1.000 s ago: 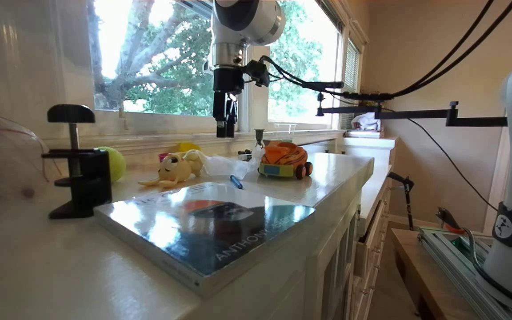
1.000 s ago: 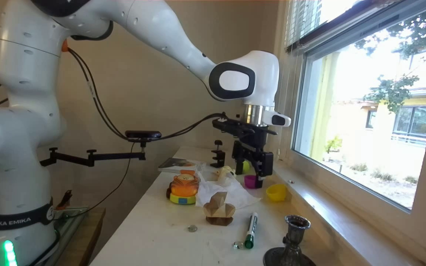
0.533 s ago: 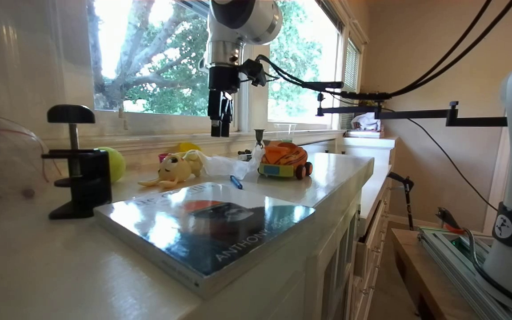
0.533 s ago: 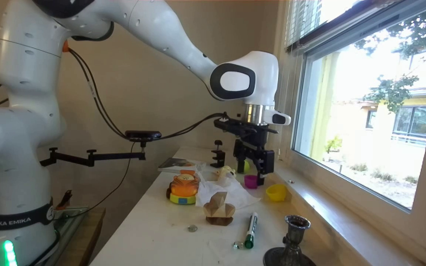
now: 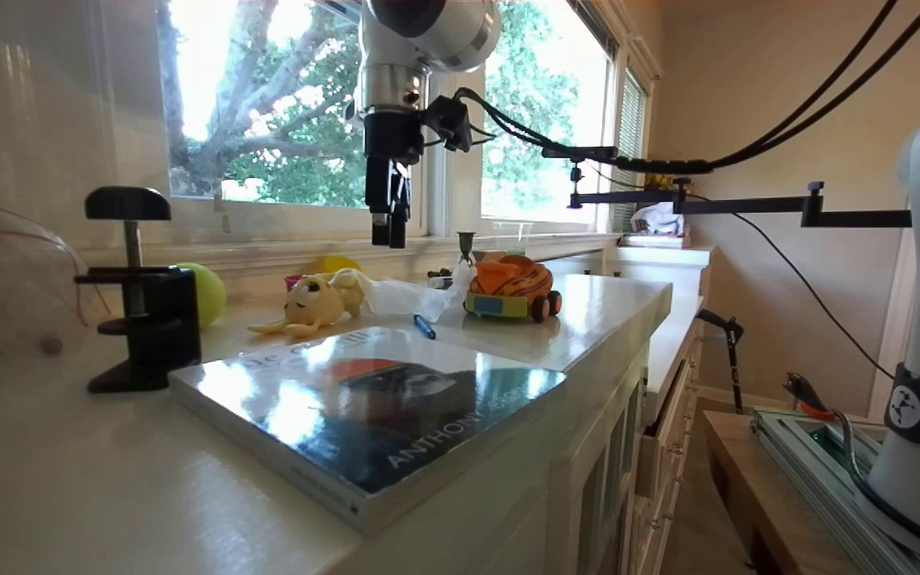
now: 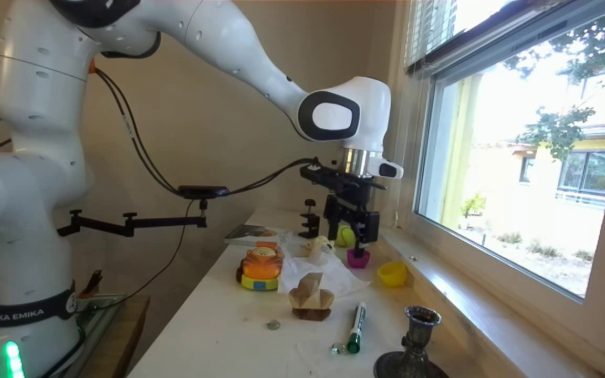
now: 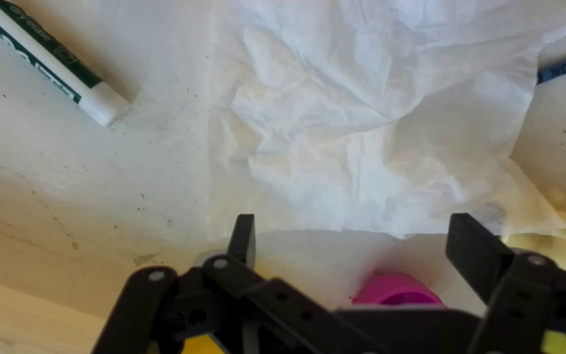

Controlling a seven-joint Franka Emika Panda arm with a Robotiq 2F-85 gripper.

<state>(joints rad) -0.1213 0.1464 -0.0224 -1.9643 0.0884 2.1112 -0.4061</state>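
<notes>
Pink cup (image 7: 395,284) is sitting down below the pincer (image 7: 354,233), whose jaws are spread wide btw, and there's a crumpled white sheet (image 7: 361,123) on the desk (image 7: 165,172) down there too.

- In an exterior view, your jaws point downward above the counter (image 5: 148,487), before the window (image 5: 292,176); you see them nearly edge-on, so their gap is hard to judge.
- A glossy book (image 5: 396,399) lies flat, with a black clamp (image 5: 163,327) upright just beside it.
- You find a green-yellow ball (image 5: 211,295) partly hidden behind the clamp.
- Beyond the book lie a pale yellow toy (image 5: 316,299), a crumpled white sheet (image 5: 412,299) and a blue stick (image 5: 425,327).
- Beside the sheet, your orange toy car (image 5: 512,283) stands on its wheels.
</notes>
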